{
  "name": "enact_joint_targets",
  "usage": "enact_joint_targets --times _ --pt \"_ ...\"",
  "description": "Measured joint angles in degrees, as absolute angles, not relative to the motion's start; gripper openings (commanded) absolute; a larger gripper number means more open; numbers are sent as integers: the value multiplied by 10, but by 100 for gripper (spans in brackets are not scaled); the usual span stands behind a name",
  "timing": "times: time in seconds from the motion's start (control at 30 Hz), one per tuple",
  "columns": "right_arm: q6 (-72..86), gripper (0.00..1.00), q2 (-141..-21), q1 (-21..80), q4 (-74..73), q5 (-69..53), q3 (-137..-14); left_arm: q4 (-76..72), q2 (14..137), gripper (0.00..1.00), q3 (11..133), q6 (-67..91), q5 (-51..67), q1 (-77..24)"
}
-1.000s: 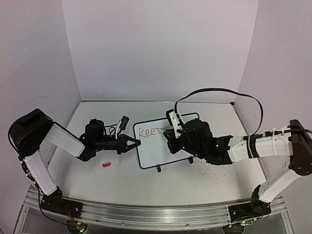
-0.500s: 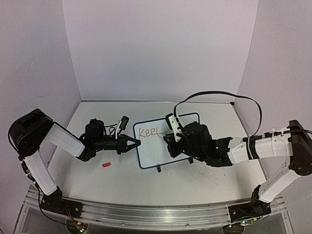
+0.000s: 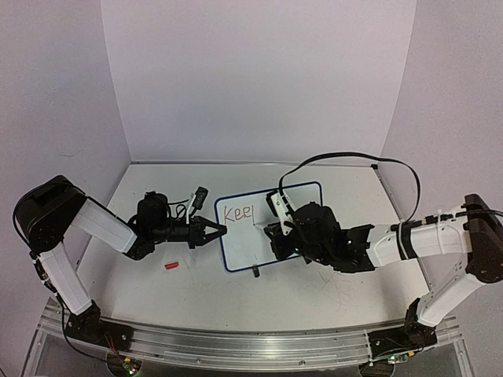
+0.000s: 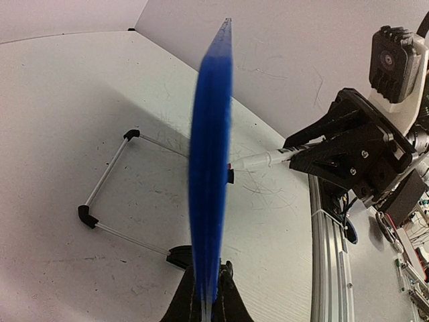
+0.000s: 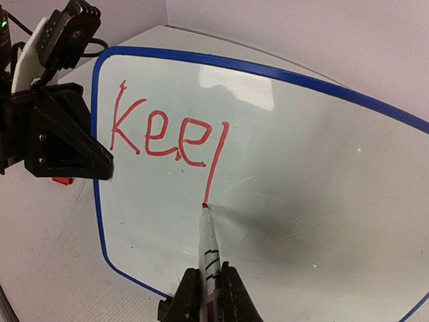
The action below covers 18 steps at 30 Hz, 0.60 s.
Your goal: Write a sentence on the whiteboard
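Observation:
The whiteboard [image 3: 236,247] stands mid-table; its white face with a dark-blue rim fills the right wrist view [image 5: 315,168]. My left gripper [image 3: 219,230] is shut on its left edge, and the left wrist view shows the blue rim [image 4: 209,161] running up from between the jaws [image 4: 209,298]. My right gripper [image 5: 209,292] is shut on a white marker [image 5: 208,245]. The marker's red tip touches the board at the bottom of a fresh downstroke. The sentence [image 5: 167,137] reads "Kee" plus that stroke, in red [image 3: 238,213]. My right gripper [image 3: 275,238] hovers over the board's middle.
A small red marker cap [image 3: 172,266] lies on the table left of the board, below my left arm. A black clip foot [image 3: 255,272] shows at the board's near edge. A thin wire stand with black corners [image 4: 107,181] rests on the scratched tabletop. A metal rail [image 3: 251,345] runs along the near edge.
My right gripper has drawn the marker toward the near edge, leaving a long red downstroke after "Kee". The left gripper and the board have not moved.

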<state>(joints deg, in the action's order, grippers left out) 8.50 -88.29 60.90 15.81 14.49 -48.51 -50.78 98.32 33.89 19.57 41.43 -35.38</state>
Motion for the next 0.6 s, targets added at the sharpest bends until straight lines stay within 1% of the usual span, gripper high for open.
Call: enact_joint_targets --times 0.6 --pt "68 0 -876 593 182 148 -510 -504 982 0 339 195 414 -354"
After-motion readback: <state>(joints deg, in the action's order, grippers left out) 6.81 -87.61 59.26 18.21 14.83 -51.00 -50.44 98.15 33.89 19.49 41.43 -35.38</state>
